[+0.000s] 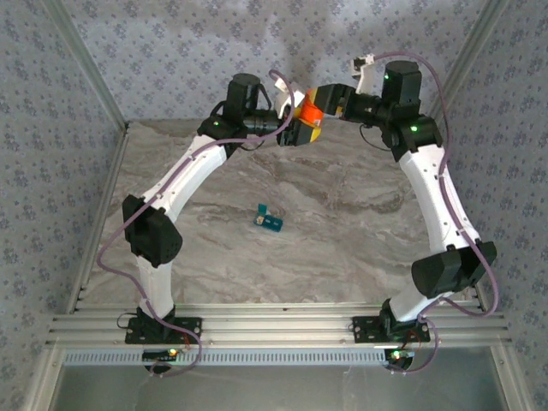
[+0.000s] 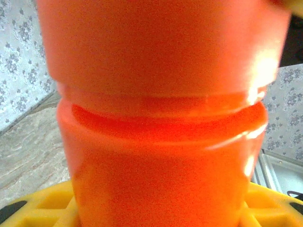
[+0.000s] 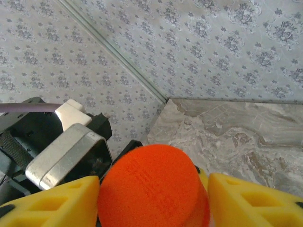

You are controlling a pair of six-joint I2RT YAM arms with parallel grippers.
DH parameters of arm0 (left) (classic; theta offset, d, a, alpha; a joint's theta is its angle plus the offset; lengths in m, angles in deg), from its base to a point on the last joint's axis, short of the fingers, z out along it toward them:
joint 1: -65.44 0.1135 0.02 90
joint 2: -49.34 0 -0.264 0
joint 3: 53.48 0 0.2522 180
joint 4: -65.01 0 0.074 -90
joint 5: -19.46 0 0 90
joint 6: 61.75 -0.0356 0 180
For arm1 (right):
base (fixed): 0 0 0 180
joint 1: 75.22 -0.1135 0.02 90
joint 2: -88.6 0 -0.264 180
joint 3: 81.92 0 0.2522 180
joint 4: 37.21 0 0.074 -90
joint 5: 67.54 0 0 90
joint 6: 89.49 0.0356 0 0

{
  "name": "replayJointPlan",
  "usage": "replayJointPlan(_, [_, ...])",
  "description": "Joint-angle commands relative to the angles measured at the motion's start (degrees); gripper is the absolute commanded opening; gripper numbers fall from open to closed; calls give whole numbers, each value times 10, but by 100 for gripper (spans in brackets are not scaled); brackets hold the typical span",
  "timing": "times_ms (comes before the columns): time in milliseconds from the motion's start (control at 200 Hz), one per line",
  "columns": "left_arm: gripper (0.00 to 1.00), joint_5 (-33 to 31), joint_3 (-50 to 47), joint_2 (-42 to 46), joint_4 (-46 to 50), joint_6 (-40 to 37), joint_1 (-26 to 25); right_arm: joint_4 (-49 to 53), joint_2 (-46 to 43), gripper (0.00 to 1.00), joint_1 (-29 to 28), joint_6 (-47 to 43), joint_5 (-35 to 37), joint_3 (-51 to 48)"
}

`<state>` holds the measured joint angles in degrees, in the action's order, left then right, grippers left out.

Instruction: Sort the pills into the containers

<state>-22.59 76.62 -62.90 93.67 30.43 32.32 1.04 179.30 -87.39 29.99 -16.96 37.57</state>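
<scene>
Left gripper (image 1: 304, 130) held the orange bottle (image 1: 307, 111) aloft, right gripper (image 3: 154, 201) straddled its cap (image 3: 151, 172), contact there unclear, and the teal containers (image 1: 269, 220) lay on the table (image 1: 360, 240) well below the bottle, toward the bases.

Walls (image 1: 171, 51) all round w/ gray flower wallpaper, same on L & R sides. Table (image 1: 342, 248) top looks like marble, gray & tan w/ wavy streaks. Silver metal posts (image 1: 86, 64) go up the back corners. Silver rails (image 1: 282, 330) run across the near edge. Light is soft & even.
</scene>
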Motion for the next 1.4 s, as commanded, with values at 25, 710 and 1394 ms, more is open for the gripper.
replayJointPlan(25, [0,4,9,12,-38,1,2,12,1,71,29,8,-50,26])
replayJointPlan(710, [0,25,12,18,-17,-2,2,11,21,79,115,-1,-125,50])
replayJointPlan(1394, [0,58,21,7,-1,-2,0,114,86,77,59,-94,-188,151])
